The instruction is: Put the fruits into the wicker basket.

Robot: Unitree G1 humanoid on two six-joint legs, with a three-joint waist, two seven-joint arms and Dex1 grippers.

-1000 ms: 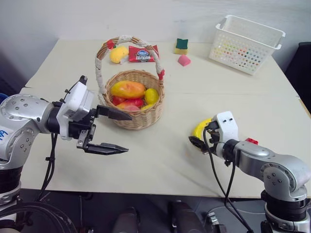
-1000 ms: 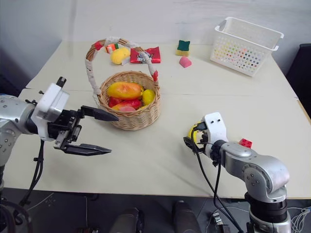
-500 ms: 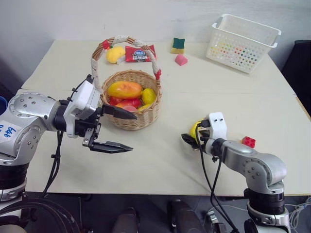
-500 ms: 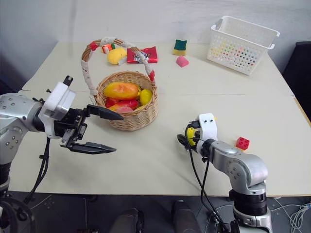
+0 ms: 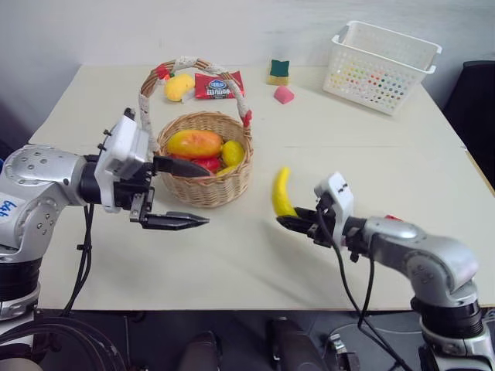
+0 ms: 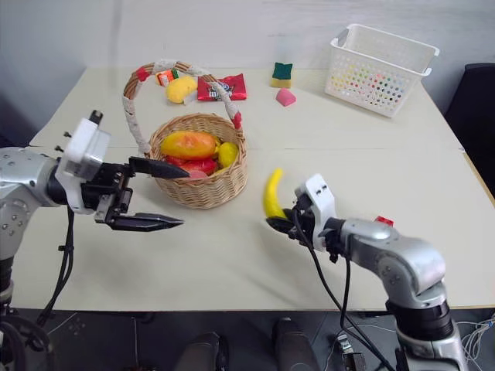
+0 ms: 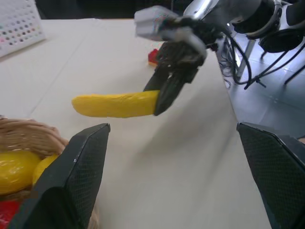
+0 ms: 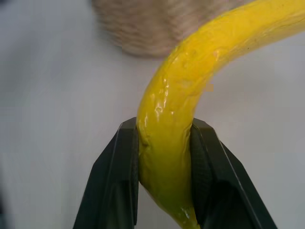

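Observation:
The wicker basket (image 5: 203, 189) stands left of the table's middle and holds a mango (image 5: 193, 143), a small yellow fruit (image 5: 230, 152) and a red one (image 5: 207, 163). Another yellow fruit (image 5: 178, 86) lies on the table behind the basket. My right gripper (image 5: 292, 222) is shut on the lower end of the banana (image 5: 281, 193), which hangs above the table to the right of the basket, its free end pointing up. The right wrist view has both fingers (image 8: 116, 176) pressed against the banana (image 8: 190, 95). My left gripper (image 5: 207, 195) is open in front of the basket, with nothing between its fingers (image 7: 71, 181).
A red snack packet (image 5: 218, 85) lies behind the basket. Further right at the back are a green-yellow sponge (image 5: 279, 71), a pink piece (image 5: 284, 94) and a white plastic basket (image 5: 381, 56). A small red block (image 6: 384, 222) lies behind my right forearm.
My right gripper has shut on the banana, lifted it off the table and carried it left toward the basket. The left gripper has stayed open in about the same place.

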